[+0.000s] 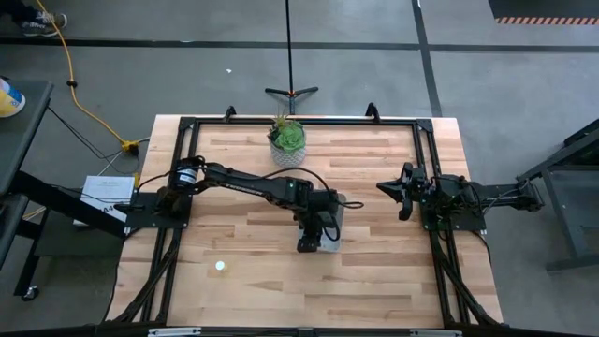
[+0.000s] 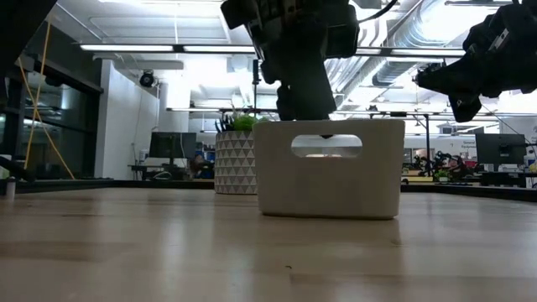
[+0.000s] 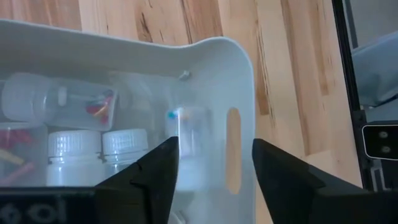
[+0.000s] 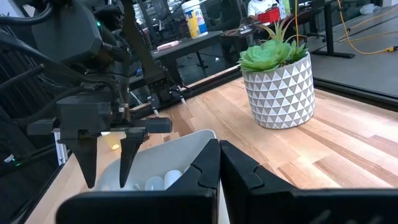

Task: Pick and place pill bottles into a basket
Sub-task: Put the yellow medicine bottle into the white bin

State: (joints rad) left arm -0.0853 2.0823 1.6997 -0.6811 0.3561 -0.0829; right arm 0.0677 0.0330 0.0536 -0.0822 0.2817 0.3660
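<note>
The pale basket (image 1: 339,213) sits mid-table, and my left gripper (image 1: 309,245) hangs open just above it. In the left wrist view my open fingers (image 3: 214,149) stand over the basket's corner (image 3: 239,81). Several white-capped pill bottles (image 3: 102,146) lie and stand inside, and one blurred bottle (image 3: 189,143) shows below the fingers near the handle slot. The right wrist view shows this gripper (image 4: 107,180) open over the basket rim (image 4: 186,140). One more pill bottle (image 1: 221,266) stands on the table, nearer the left. My right gripper (image 1: 384,187) waits shut at the right (image 4: 219,149).
A green plant in a white patterned pot (image 1: 286,142) stands behind the basket toward the far edge, and also shows in the low view (image 2: 235,159). Black frame rails (image 1: 299,120) run around the table. Bare wood lies on the near side of the basket.
</note>
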